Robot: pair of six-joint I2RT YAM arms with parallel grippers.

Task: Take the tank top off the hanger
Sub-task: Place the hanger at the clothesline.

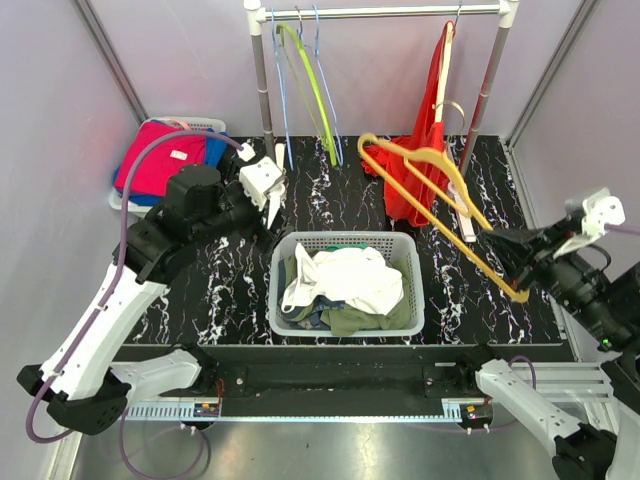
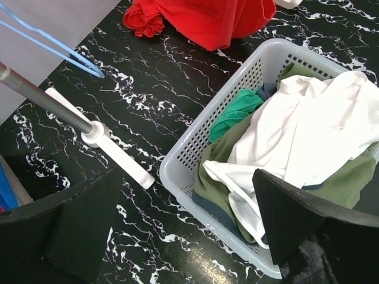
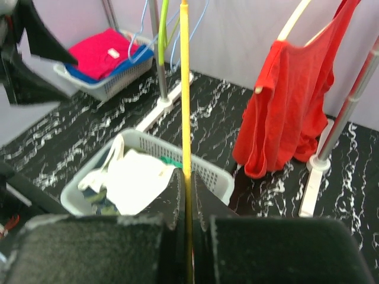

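Note:
My right gripper [image 1: 497, 242] is shut on the shoulder arm of a bare yellow hanger [image 1: 432, 190] and holds it in the air to the right of the white basket [image 1: 345, 240]. In the right wrist view the hanger [image 3: 185, 89] runs straight up from between my closed fingers [image 3: 174, 195]. A white tank top [image 1: 345, 275] lies crumpled on top of the clothes in the basket. It also shows in the left wrist view [image 2: 308, 118]. My left gripper [image 1: 271, 207] is open and empty, above the table left of the basket [image 2: 195, 148].
A red tank top [image 1: 425, 130] hangs on a pale hanger at the right of the clothes rack [image 1: 380, 12], its hem on the table. Green and blue hangers [image 1: 310, 80] hang at the rack's left. A second basket [image 1: 165, 160] of red and blue clothes stands back left. The rack's foot [image 2: 112, 148] lies near my left gripper.

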